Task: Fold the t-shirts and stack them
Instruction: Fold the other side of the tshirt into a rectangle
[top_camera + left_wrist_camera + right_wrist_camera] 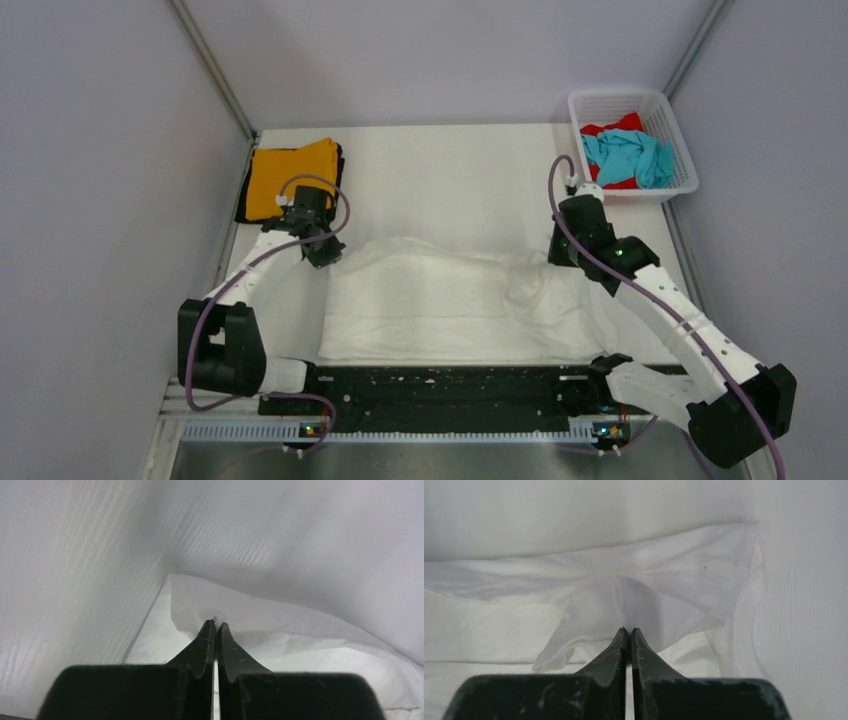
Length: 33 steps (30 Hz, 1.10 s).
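The white t-shirt (450, 300) lies spread across the middle of the table (450, 170), the left gripper (215, 624) pinched shut on its far left edge and the right gripper (627, 629) likewise on its far right, so both should draw that edge toward the near hem together and level, landing the fold straight.

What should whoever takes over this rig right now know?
Jaws of the left gripper are shut on the white t-shirt, far left edge; the right gripper pinches its far right edge. It lies spread on the table.
Done: orange t-shirt folded on the black t-shirt, far left corner.
Left: fold and stack the white one, then the teal t-shirt and red t-shirt crumpled in the basket.
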Each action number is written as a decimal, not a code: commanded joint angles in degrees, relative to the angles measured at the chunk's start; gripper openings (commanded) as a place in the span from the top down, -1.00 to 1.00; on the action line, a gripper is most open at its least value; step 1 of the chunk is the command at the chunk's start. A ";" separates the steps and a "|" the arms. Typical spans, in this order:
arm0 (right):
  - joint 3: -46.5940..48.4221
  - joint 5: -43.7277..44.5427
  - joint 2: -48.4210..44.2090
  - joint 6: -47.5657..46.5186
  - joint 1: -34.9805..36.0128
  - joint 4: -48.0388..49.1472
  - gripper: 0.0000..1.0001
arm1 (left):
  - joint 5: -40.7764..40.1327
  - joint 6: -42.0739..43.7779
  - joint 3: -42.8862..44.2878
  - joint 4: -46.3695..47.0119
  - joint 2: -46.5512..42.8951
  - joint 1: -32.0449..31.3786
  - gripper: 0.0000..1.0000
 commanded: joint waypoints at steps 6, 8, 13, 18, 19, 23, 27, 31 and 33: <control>-0.75 -6.29 -6.80 3.20 1.01 -14.14 1.00 | -0.66 0.24 -5.15 1.76 -8.02 -0.32 1.00; -2.37 -6.99 -7.17 3.56 1.01 -14.31 1.00 | -0.47 -0.07 -6.27 2.65 -8.42 -0.34 1.00; -5.96 -7.80 -7.58 4.71 1.01 -13.82 1.00 | -2.14 -0.95 -9.00 2.87 -8.84 -0.32 1.00; -9.18 -10.22 -7.85 5.75 1.10 -13.76 0.89 | -1.71 -1.66 -9.67 3.43 -7.72 -0.32 1.00; -9.30 -11.28 -7.78 6.18 1.21 -13.92 0.78 | -1.89 -2.18 -9.57 2.86 -7.72 -0.32 0.98; -9.88 -15.03 -8.54 8.08 1.31 -18.57 0.20 | -5.56 -5.09 -9.67 -1.26 -11.53 -0.31 0.36; -7.83 -14.28 -12.07 6.72 1.27 -23.24 -0.19 | -8.35 -6.17 -9.51 -7.61 -19.01 -0.31 -0.02; -5.03 -13.47 -14.87 5.01 1.35 -19.87 -0.73 | -10.78 -5.30 -8.12 -11.73 -26.78 -0.32 -0.46; -5.60 -13.88 -15.34 6.09 1.27 -15.35 -0.97 | -8.04 -3.50 -8.39 -8.83 -29.47 -0.32 -0.93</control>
